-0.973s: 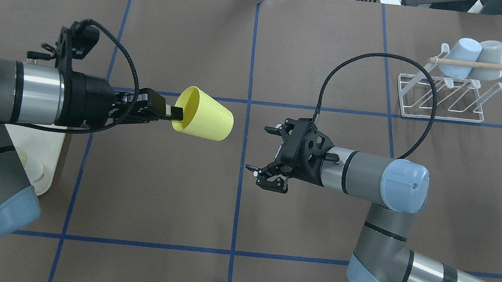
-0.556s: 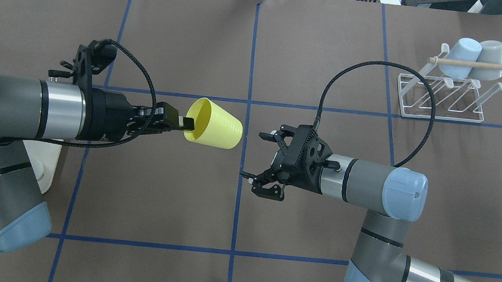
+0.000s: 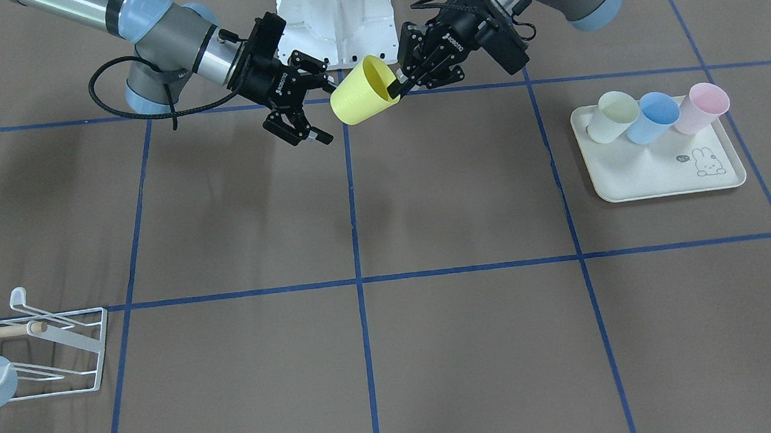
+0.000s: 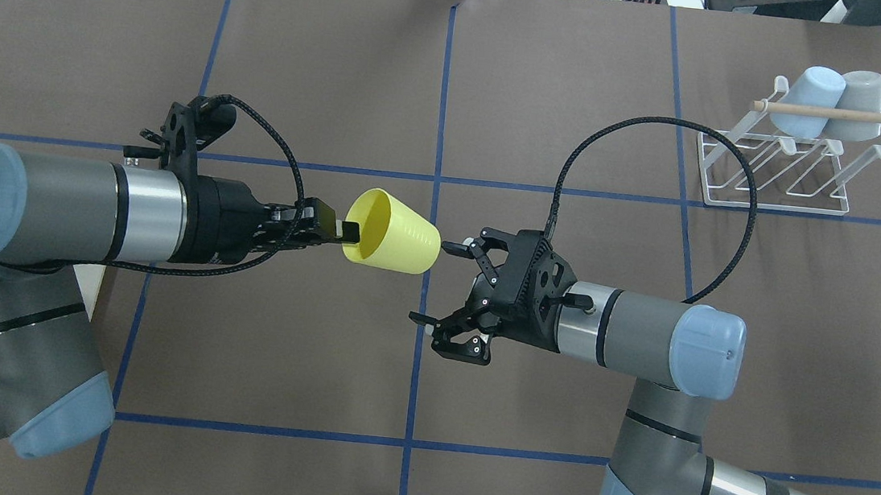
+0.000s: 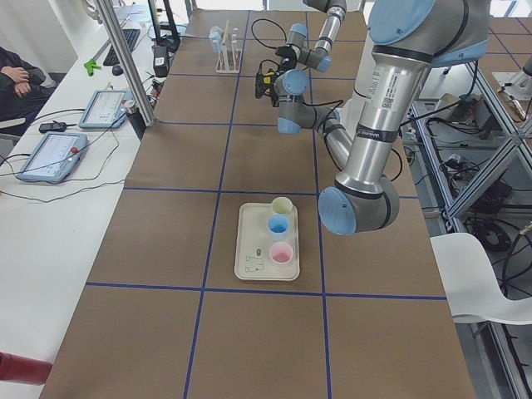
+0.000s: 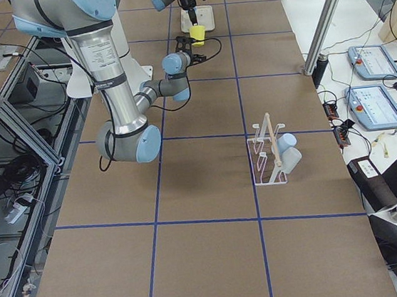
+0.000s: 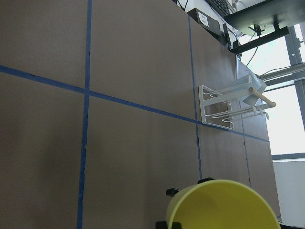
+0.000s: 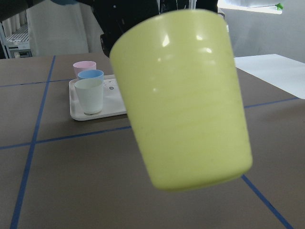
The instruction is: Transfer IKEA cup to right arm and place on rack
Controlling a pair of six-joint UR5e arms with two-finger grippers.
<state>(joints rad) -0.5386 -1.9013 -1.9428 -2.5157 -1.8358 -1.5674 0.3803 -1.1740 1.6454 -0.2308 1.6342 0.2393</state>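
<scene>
While your left tool (image 4: 348, 230) grips the yellow plastic cup (image 4: 401, 236) by its rim, your right tool (image 4: 434, 283) gapes wide just beside its base.

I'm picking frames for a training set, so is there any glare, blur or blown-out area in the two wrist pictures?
Right wrist view: the yellow plastic cup fills the middle of the frame, looks slightly soft, with small bright highlights on its wall. Left wrist view: the window at the right edge is blown out white; the white wire rack is readable.
</scene>
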